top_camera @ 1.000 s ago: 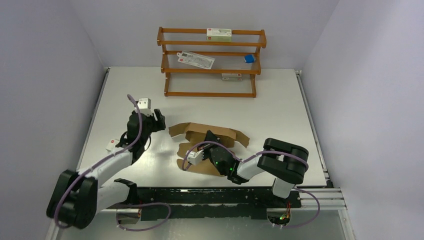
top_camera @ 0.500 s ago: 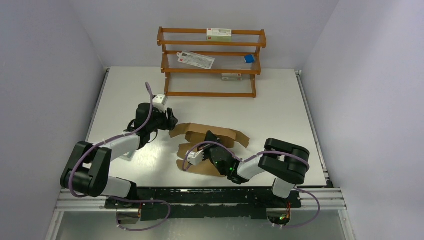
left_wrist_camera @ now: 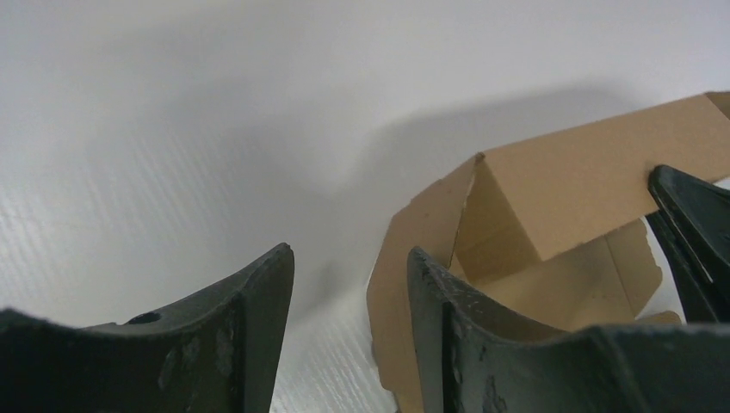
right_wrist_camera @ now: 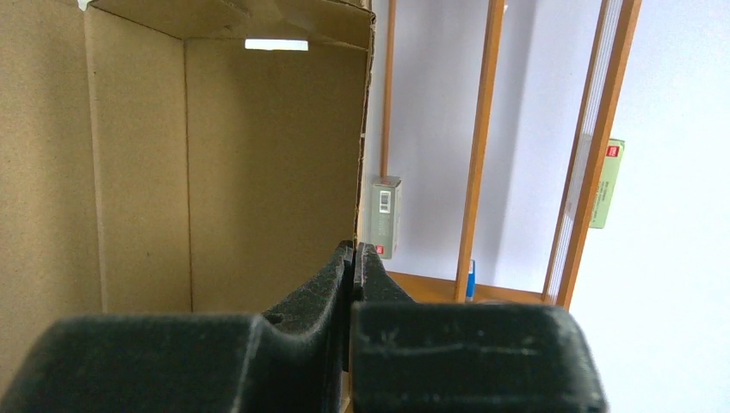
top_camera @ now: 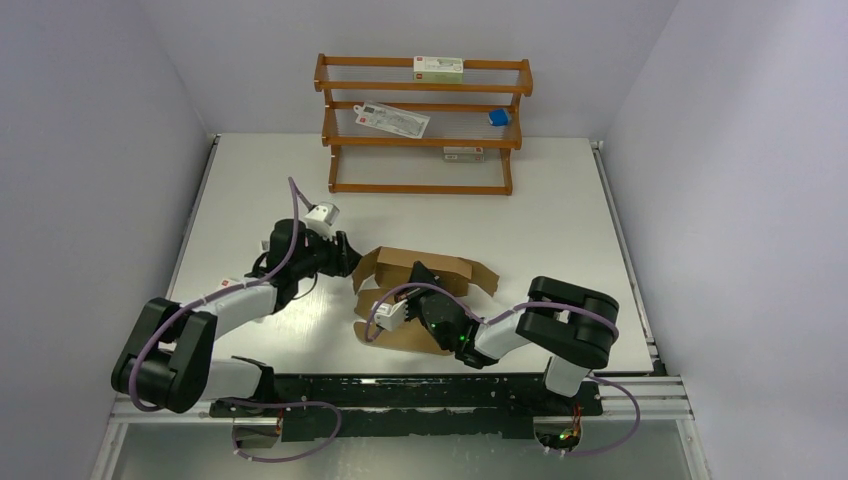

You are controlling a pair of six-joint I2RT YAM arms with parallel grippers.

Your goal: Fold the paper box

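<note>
The paper box [top_camera: 425, 280] is plain brown cardboard, partly folded, with raised walls and loose flaps, lying mid-table. My right gripper [top_camera: 418, 272] is shut on one of its upright walls; in the right wrist view the jaws [right_wrist_camera: 354, 251] pinch the wall's edge [right_wrist_camera: 275, 163]. My left gripper [top_camera: 345, 255] is open at the box's left end. In the left wrist view its right finger [left_wrist_camera: 448, 292] stands against the left flap [left_wrist_camera: 405, 258], with bare table between the fingers. The box's inside [left_wrist_camera: 568, 275] shows beyond.
A wooden shelf rack [top_camera: 422, 125] stands at the back with small white cartons [top_camera: 438, 66] and a blue block [top_camera: 498, 117]. It also shows in the right wrist view [right_wrist_camera: 482, 146]. The table's left edge [top_camera: 190, 230] is near the left arm.
My left arm has swung right and down toward the box, reaching its left flap, which now stands more upright. The right gripper and its hold have not moved.
</note>
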